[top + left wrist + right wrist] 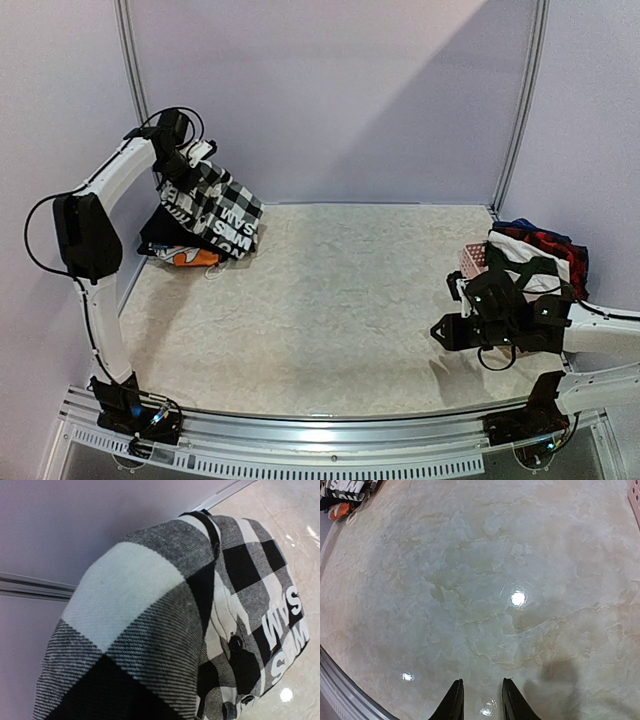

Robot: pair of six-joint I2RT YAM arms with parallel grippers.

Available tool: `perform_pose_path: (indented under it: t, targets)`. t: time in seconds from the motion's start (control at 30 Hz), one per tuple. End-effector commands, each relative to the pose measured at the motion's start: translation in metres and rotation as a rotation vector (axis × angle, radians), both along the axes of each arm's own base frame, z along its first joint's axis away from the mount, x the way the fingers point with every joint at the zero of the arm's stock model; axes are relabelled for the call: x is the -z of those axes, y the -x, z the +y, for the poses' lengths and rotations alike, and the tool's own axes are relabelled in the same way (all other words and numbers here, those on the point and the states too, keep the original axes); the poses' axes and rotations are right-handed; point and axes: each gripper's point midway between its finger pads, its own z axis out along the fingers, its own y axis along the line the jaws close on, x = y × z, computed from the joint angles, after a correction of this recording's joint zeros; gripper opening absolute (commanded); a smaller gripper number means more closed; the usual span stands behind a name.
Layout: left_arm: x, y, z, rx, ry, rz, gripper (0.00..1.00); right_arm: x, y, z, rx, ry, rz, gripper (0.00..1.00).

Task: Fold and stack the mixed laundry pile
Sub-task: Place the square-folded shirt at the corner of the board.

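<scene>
The left arm (115,165) is reaching up and back toward the far left corner with its elbow bent. Its tool (192,158) is hanging high and seemingly pinching the checked garment (215,205), though cloth is covering the fingers in the wrist view. The right arm (610,340) is lying low and pointing leftward. Its tool (482,702) is gripping nothing, and its fingers (454,700) are standing slightly apart.

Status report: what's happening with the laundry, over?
Left jaws shut on checked garment, lifted over far-left stack. Right jaws open, empty. More laundry at basket, right. Nothing in the way.
</scene>
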Motion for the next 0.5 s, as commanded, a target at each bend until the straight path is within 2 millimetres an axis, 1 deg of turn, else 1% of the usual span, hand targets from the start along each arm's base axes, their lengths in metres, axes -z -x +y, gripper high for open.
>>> perform_pose_path:
  t: [0.0,0.17,0.3,0.37,0.4,0.47]
  targets:
    - [0.002,-0.019,0.022,-0.028,-0.03,-0.058,0.0,0.008,0.001,0.0,0.002,0.007,0.017,0.27]
    - [0.025,-0.025,0.047,-0.057,-0.105,-0.038,0.0,0.01,0.001,0.0,0.001,0.012,0.021,0.27]
    - [0.034,-0.026,0.074,-0.118,-0.094,-0.033,0.0,0.012,0.002,0.0,-0.001,0.017,0.027,0.27]
    - [0.038,-0.027,0.075,-0.123,-0.09,-0.026,0.0,0.012,0.002,0.001,-0.002,0.015,0.029,0.27]
    - [0.041,-0.026,0.086,-0.142,-0.093,-0.02,0.0,0.013,0.002,0.0,-0.002,0.017,0.03,0.27]
    - [0.042,-0.027,0.093,-0.157,-0.1,-0.024,0.0,0.013,0.002,0.001,-0.004,0.016,0.032,0.27]
